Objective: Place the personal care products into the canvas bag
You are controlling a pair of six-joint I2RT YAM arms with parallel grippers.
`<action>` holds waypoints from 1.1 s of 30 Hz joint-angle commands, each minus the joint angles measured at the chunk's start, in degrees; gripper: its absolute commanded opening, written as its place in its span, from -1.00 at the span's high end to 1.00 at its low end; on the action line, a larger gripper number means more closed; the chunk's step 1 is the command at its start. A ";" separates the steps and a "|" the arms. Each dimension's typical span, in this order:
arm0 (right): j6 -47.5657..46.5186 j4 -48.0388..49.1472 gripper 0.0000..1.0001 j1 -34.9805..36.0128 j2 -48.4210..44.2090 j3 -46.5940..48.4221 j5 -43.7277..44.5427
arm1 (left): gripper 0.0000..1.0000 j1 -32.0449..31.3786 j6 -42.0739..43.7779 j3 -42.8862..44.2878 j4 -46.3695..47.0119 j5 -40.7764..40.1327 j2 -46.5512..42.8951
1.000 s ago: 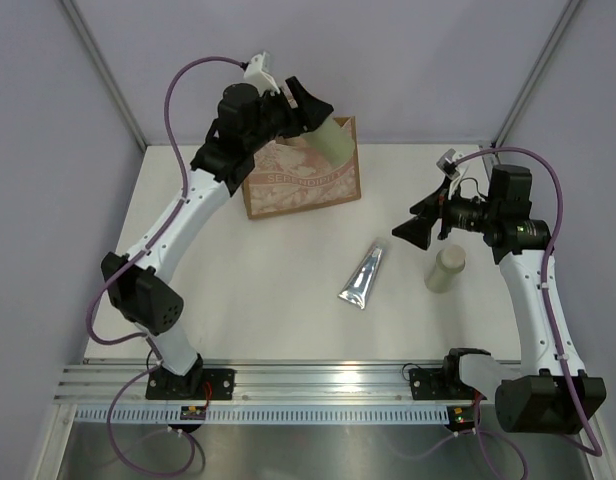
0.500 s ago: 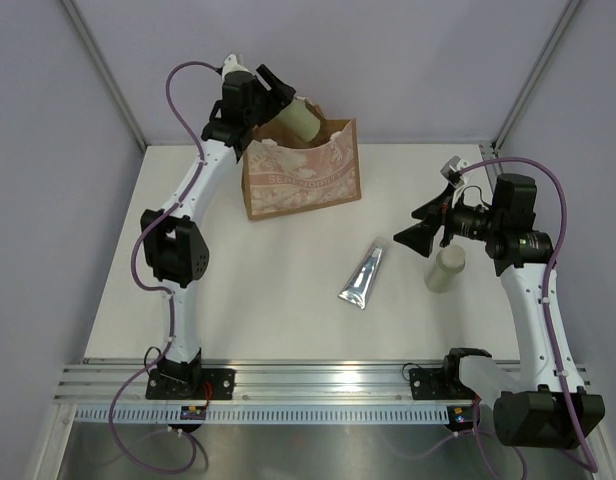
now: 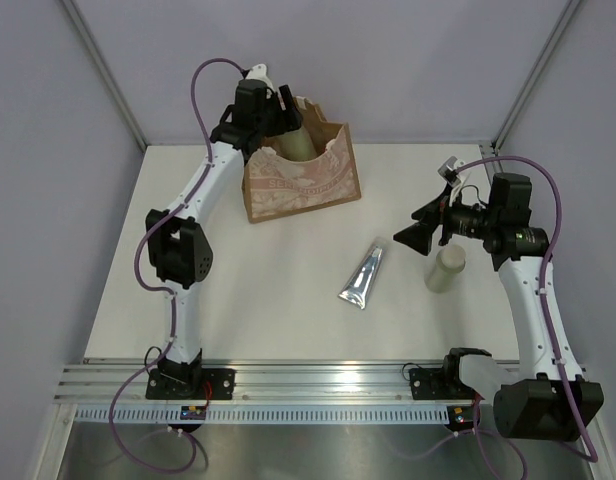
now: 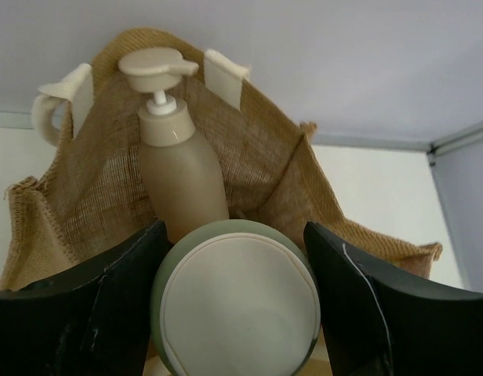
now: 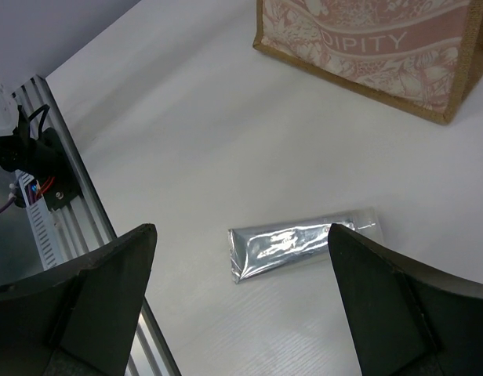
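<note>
Clamps pale green bottle (image 4: 237,313) in left gripper (image 4: 234,227) over canvas bag's (image 3: 303,185) mouth, pump bottle (image 4: 179,164) inside. Holds right gripper (image 3: 408,228) wide apart near silver tube (image 5: 304,243) on table (image 3: 238,280). Reads "…DIPITY" across bag's front.

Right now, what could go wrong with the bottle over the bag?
The bottle in the left gripper might land on the pump bottle already in the bag and knock it. The soft bag could tip. The right gripper might bump the standing bottle.
</note>
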 commanded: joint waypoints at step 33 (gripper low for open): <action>-12.30 -26.58 -0.99 -0.36 7.96 13.07 39.70 | -0.98 -2.09 12.58 -19.08 10.82 9.05 -20.86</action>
